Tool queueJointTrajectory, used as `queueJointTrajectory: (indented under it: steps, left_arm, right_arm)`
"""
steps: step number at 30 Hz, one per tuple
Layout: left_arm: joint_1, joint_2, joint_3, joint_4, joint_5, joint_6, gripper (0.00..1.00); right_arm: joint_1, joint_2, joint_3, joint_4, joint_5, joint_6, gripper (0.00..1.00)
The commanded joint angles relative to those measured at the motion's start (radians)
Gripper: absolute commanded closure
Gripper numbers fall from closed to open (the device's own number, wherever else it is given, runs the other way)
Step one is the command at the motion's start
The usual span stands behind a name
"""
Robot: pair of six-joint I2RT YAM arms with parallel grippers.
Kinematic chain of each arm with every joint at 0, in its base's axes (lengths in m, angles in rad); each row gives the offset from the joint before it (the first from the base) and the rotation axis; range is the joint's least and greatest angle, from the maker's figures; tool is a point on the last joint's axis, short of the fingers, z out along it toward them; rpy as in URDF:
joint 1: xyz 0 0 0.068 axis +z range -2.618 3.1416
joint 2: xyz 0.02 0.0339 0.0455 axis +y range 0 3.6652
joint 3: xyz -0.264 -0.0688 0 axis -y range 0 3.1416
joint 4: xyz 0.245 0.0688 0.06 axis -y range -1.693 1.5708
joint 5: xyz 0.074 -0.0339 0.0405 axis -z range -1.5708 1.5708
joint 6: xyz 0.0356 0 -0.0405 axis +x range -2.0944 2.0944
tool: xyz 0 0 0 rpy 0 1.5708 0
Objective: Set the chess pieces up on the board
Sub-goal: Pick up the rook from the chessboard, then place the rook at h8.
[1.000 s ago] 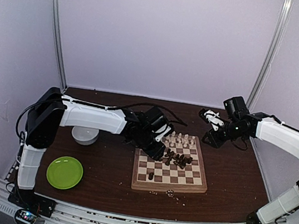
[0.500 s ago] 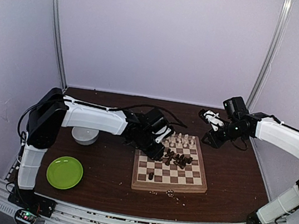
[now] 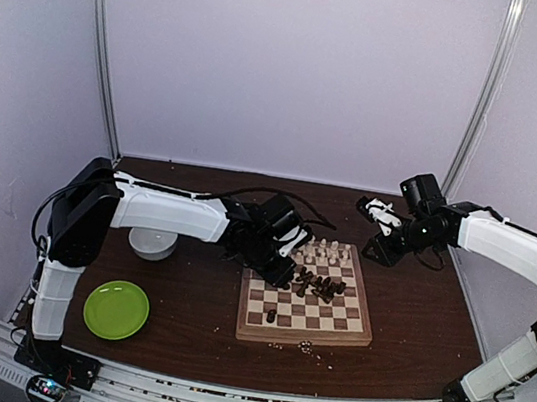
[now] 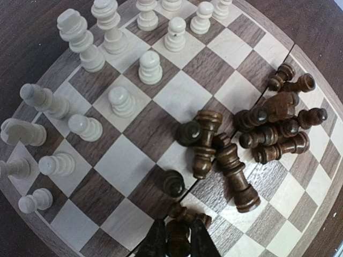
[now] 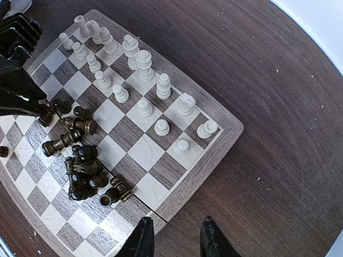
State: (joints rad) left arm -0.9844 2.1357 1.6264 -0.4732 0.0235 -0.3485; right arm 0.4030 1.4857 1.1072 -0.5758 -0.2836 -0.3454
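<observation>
Left hand (image 4: 177, 227) pinching dark chess piece (image 4: 177, 241) between nearly closed fingers, mid-board. Board (image 3: 300, 338) sitting right of surface centre. Cream pieces (image 4: 115, 101) standing in 2 rows along far edge; dark heap (image 4: 252, 134) lying mid-board. Right hand (image 5: 177, 241) hanging half-open, empty, near board's far-right corner.

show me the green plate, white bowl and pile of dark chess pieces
green plate (image 3: 116, 309), top view, its bare middle
white bowl (image 3: 153, 243), top view, its front wall
pile of dark chess pieces (image 3: 320, 288), top view, middle of the heap
</observation>
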Motion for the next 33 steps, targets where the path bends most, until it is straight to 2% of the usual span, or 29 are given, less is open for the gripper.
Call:
queueJointTrajectory:
  steps: [1,11,33]
  left_arm:
    - [0.0,-0.01,-0.008,0.007,0.004,-0.003,0.88]
    - [-0.005,-0.045,-0.036,0.018,0.015,-0.003,0.98]
    - [-0.021,-0.179,-0.195,0.052,0.028,-0.024,1.0]
  right_arm:
    - [-0.005,0.006,0.002,-0.009,0.002,-0.01,0.69]
    - [-0.004,0.004,0.002,-0.01,0.003,-0.011,0.69]
    - [-0.004,0.009,0.003,-0.012,-0.008,-0.006,0.69]
